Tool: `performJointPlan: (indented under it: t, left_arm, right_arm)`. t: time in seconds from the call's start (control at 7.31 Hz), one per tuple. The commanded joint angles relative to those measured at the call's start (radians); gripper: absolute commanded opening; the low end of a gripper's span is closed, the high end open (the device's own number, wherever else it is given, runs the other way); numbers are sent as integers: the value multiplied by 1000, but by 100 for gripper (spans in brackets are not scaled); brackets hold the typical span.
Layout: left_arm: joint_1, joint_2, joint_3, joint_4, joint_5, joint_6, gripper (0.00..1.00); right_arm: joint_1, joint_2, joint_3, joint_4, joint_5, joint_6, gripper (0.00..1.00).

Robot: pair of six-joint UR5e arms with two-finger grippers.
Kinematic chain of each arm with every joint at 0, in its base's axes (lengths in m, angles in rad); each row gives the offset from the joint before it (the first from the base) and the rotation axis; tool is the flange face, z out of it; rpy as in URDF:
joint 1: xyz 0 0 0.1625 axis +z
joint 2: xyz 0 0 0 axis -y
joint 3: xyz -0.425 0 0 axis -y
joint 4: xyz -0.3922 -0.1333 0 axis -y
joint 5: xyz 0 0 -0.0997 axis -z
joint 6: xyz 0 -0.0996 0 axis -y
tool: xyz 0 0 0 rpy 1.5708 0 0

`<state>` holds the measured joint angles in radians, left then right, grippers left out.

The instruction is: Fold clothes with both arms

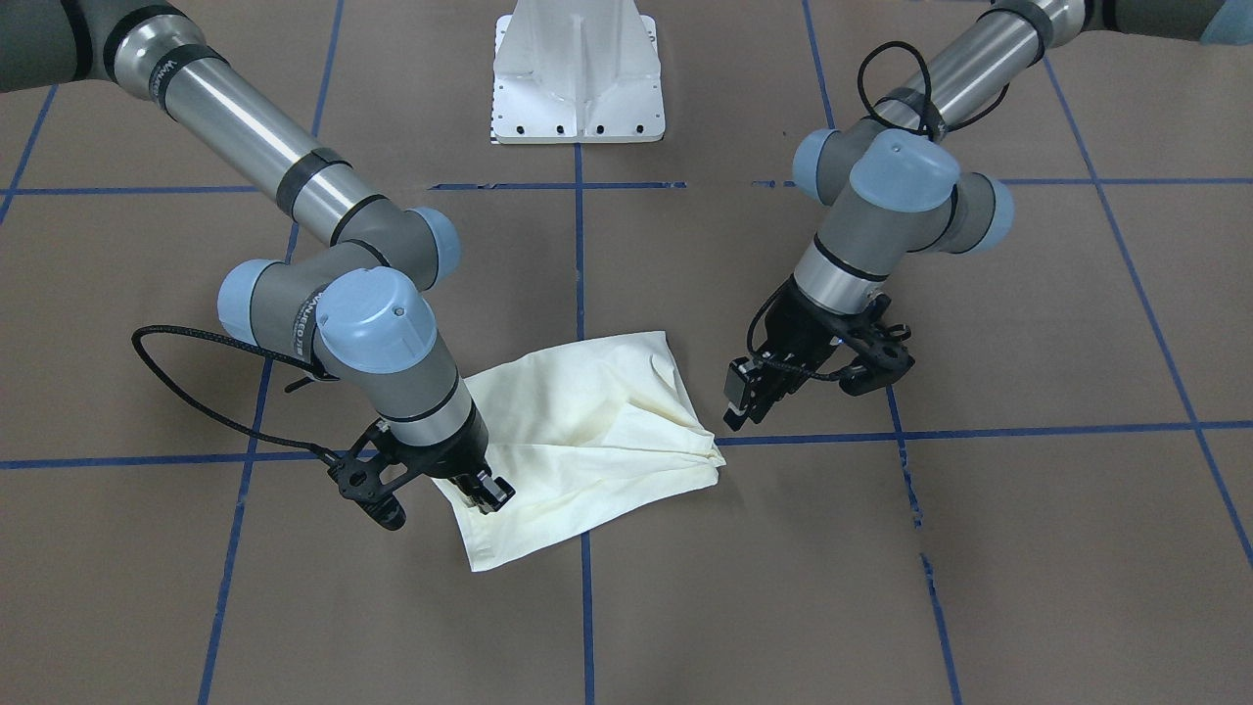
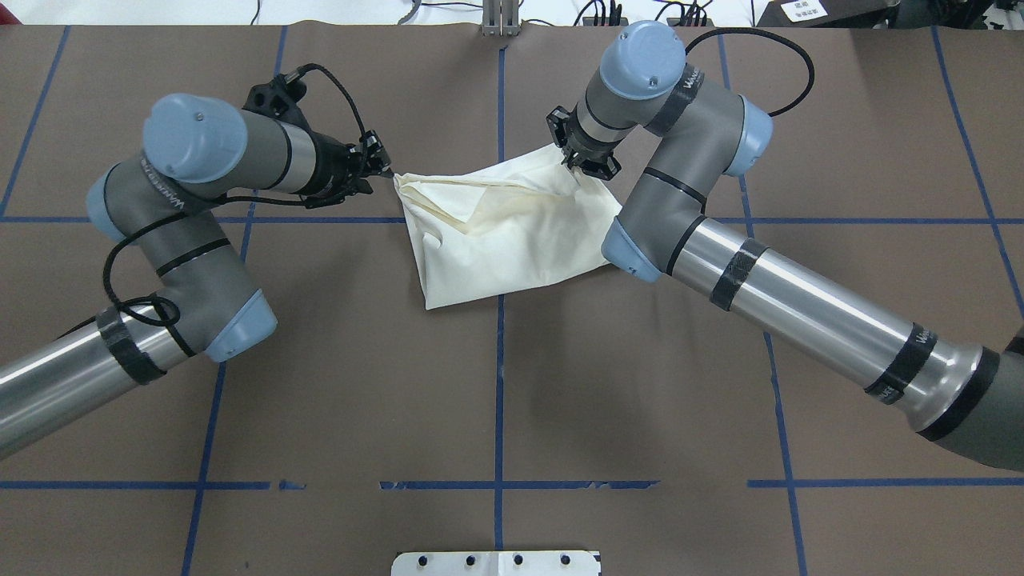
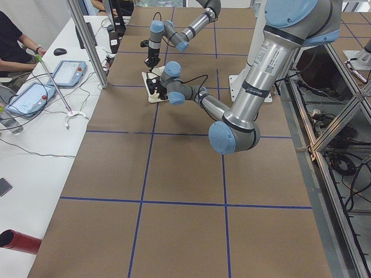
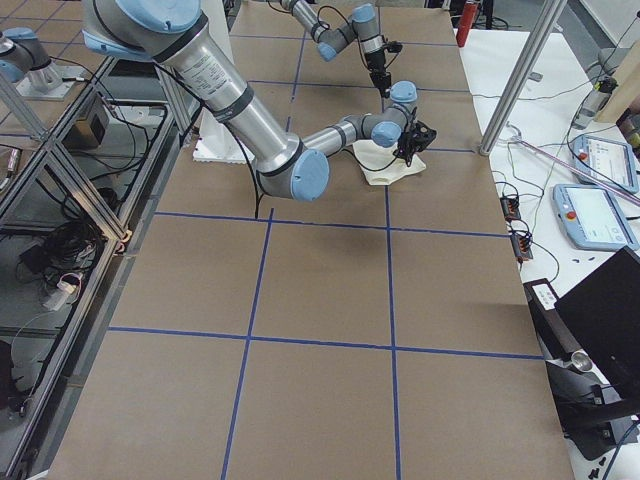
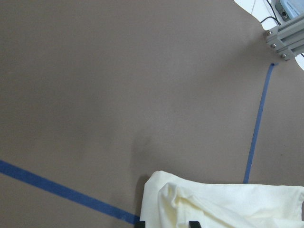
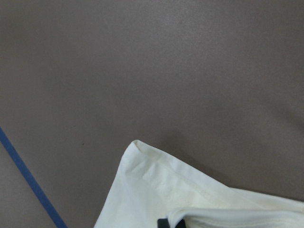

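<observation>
The clothes are one cream shirt lying folded and wrinkled on the brown table, plain side up, near the crossing of the blue tape lines. My right gripper is down on the shirt's corner, shut on an edge of the shirt. In the overhead view that right gripper is at the far right corner of the shirt. My left gripper hangs just off the opposite corner, partly open, its fingertips beside the shirt. The print is hidden.
The white pedestal base stands at the robot's side of the table. Blue tape lines grid the brown surface. On the white side bench beside the table are tablets and cables, with a seated person there.
</observation>
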<state>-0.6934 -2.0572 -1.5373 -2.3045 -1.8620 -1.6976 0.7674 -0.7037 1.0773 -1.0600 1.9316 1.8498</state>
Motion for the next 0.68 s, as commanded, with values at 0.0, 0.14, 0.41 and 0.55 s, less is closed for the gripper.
performJointPlan:
  t: [0.0, 0.14, 0.41, 0.55]
  left_arm:
    - [89, 0, 44, -12, 4, 1, 0]
    - [103, -9, 71, -70, 3, 25, 0]
    - [104, -43, 92, -87, 1, 53, 0]
    - [103, -43, 100, -140, 0, 59, 0]
  right_arm:
    - [10, 1, 0, 0, 15, 0, 0]
    - [10, 3, 0, 0, 15, 0, 0]
    - [13, 3, 0, 0, 15, 2, 0]
    - [13, 4, 0, 0, 15, 2, 0]
